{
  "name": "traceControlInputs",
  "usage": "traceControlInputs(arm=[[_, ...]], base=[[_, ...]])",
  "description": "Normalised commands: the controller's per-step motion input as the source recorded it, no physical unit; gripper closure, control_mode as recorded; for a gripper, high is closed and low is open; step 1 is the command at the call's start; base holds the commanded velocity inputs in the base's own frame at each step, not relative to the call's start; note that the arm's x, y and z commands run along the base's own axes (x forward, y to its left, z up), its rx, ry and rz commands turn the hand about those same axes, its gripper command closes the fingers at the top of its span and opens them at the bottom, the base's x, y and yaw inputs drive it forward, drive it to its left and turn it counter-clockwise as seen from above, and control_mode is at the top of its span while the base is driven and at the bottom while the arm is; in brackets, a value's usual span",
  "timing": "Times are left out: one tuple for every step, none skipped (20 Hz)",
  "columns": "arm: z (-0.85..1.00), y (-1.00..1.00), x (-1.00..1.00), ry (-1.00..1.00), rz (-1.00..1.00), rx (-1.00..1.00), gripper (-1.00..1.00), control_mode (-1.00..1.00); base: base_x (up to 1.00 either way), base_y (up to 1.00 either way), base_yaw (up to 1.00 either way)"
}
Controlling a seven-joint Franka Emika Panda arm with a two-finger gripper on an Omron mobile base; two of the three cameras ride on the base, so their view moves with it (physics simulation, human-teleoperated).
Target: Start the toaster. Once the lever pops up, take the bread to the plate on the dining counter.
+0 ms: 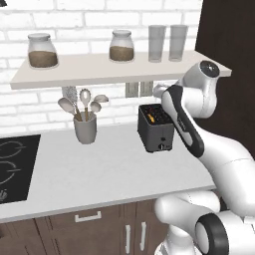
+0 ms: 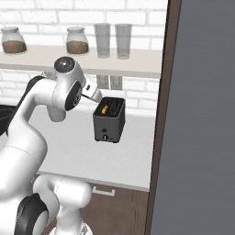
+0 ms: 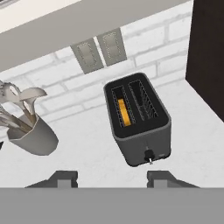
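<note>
Gripper (image 3: 112, 178), seen from the hand camera: its 2 dark fingertips (image 3: 65, 177) stand far apart at the lower edge, nothing between them, poised above the worktop (image 3: 87, 148) in front of the toaster (image 3: 139, 131) and clear of it. From the base cameras the hand itself is mostly hidden behind the arm's wrist, which hangs in front of the toaster.

Toaster: a dark grey box with 2 slots on top, standing upright on the white worktop near the brick wall (image 3: 57, 94). Its small knob (image 3: 149, 155) sits low on the front face, toward the gripper. In the left base view the toaster (image 1: 154, 130) stands just left of the forearm; in the right base view it (image 2: 109, 120) stands just right of the wrist, beside a dark brown panel (image 2: 159, 137).

Bread (image 3: 124, 111): an orange-yellow slice sunk in 1 of the 2 slots, the left one in the hand view, with only its top edge visible. The other slot shows only bare wire guides.

Surroundings: a grey utensil cup (image 1: 85, 130) holding spoons stands on the worktop well to the left of the toaster. 2 wall sockets (image 3: 100, 50) sit on the brick above the toaster, under a shelf (image 1: 99, 69) carrying 2 jars (image 1: 42, 51) and 2 glasses (image 1: 157, 43). A black hob (image 1: 12, 167) lies at the far left of the worktop.
</note>
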Motion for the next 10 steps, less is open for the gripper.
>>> traceControlInputs(arm=[[0.00,0.00,0.00,0.00,0.00,-0.01,-1.00,-1.00],[0.00,0.00,0.00,0.00,0.00,-0.02,-1.00,-1.00],[0.00,0.00,0.00,-0.01,0.00,-0.03,-1.00,-1.00],[0.00,0.00,0.00,-0.01,0.00,-0.03,-1.00,-1.00],[0.00,0.00,0.00,-0.01,0.00,-0.03,-1.00,-1.00],[0.03,0.00,0.00,-0.04,0.00,-0.03,-1.00,-1.00],[0.08,0.00,0.00,-0.05,0.00,-0.03,-1.00,-1.00],[0.11,0.00,0.00,-0.05,0.00,-0.03,-1.00,-1.00],[0.14,0.00,0.00,-0.05,0.00,-0.03,-1.00,-1.00],[0.14,0.00,0.00,-0.05,0.00,-0.02,-1.00,-1.00]], base=[[0.00,0.00,0.00],[0.00,0.00,0.00],[0.00,0.00,0.00],[0.00,0.00,0.00],[0.00,0.00,0.00],[0.00,0.00,0.00],[0.00,0.00,0.00],[0.00,0.00,0.00],[0.00,0.00,0.00],[0.00,0.00,0.00]])
